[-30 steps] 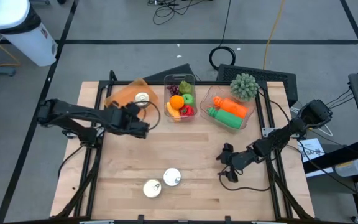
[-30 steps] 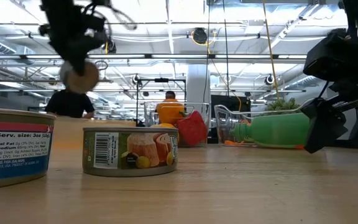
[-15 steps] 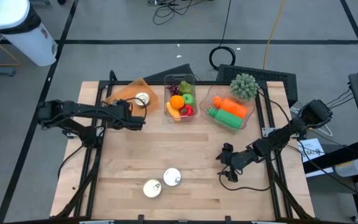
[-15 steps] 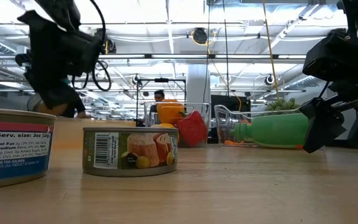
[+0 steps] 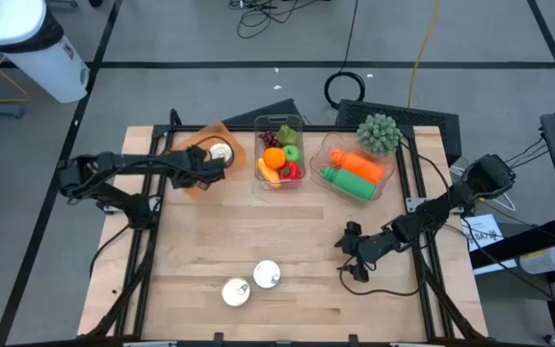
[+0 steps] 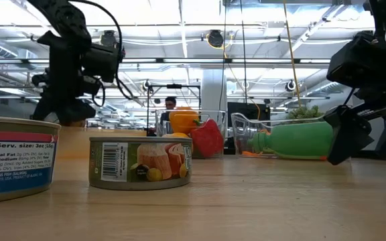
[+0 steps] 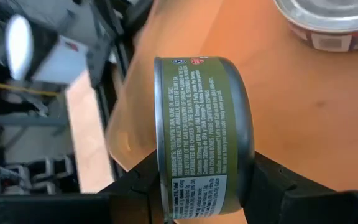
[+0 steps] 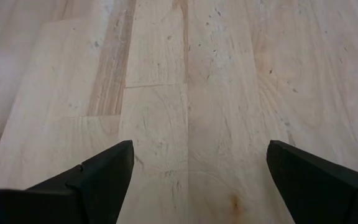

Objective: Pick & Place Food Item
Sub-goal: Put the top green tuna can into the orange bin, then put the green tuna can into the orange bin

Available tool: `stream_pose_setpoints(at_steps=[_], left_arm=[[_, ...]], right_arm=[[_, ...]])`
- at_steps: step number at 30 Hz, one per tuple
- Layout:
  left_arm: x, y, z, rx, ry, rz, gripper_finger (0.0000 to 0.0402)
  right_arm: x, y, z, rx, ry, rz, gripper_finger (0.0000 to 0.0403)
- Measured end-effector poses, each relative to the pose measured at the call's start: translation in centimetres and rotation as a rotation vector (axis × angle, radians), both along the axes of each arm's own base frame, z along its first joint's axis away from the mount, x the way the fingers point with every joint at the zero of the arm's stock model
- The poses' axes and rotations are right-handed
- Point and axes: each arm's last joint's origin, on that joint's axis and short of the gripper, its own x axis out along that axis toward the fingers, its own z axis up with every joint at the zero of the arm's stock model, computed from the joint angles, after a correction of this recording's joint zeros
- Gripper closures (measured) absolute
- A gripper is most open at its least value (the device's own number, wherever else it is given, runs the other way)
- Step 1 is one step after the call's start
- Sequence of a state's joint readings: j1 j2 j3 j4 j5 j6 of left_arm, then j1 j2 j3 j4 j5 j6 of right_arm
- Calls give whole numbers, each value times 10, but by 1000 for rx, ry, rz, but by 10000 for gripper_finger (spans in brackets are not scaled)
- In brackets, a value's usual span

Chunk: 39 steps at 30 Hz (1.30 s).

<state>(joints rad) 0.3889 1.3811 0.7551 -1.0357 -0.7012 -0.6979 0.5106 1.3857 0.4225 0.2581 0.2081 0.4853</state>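
My left gripper (image 5: 208, 173) is shut on a can with an olive-green label (image 7: 201, 124) and hangs low over the orange tray (image 5: 193, 146) at the table's far left. A second can (image 5: 222, 151) lies in that tray, just beyond the held one (image 7: 334, 25). Two more cans (image 5: 267, 275) (image 5: 235, 292) stand on their bottoms near the table's front edge. My right gripper (image 5: 347, 253) stands open just above the bare wood at the right, with nothing between its fingers (image 8: 104, 174). My left gripper pinches the can between its two fingers, one finger (image 7: 145, 183) on each flat end (image 7: 159, 155). The fingers slant down toward the tray. The can is turned on its side with its label facing the camera, held above the tray's orange floor (image 7: 303, 124).
A clear bin of toy fruit (image 5: 279, 154) and a clear bin with a green and an orange bottle (image 5: 355, 172) stand along the far edge, with a green plant (image 5: 379, 133) behind them. The table's middle is bare wood (image 5: 287, 222).
My left gripper has carried the can toward the table's far edge and down, from over the bare wood to low over the orange tray. It stays shut on the can. My right gripper has kept still.
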Motion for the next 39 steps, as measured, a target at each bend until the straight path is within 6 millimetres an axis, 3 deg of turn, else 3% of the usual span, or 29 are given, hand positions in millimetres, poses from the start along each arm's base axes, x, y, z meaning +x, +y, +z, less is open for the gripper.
stream_pose_setpoints(at_steps=[9, 11, 17, 22, 32, 39], left_arm=[[1, 12, -6, -154, -118, 61, 247], [0, 16, -8, -168, -110, 78, 216], [1, 25, -16, -166, -99, 114, 73], [8, 27, -16, -143, -161, 90, 11], [12, 24, -16, -165, -143, 8, 50], [16, 26, 5, -165, -165, -17, 68]], right_arm=[[-1, 0, -1, -6, 10, 1, 55], [-1, 0, -1, -5, 9, 1, 55], [-1, 0, -1, -8, 13, 1, 55], [-1, -1, -1, -8, 14, 1, 55], [-1, 0, -1, -7, 14, 1, 55], [-1, 0, -1, -3, 8, 1, 55]])
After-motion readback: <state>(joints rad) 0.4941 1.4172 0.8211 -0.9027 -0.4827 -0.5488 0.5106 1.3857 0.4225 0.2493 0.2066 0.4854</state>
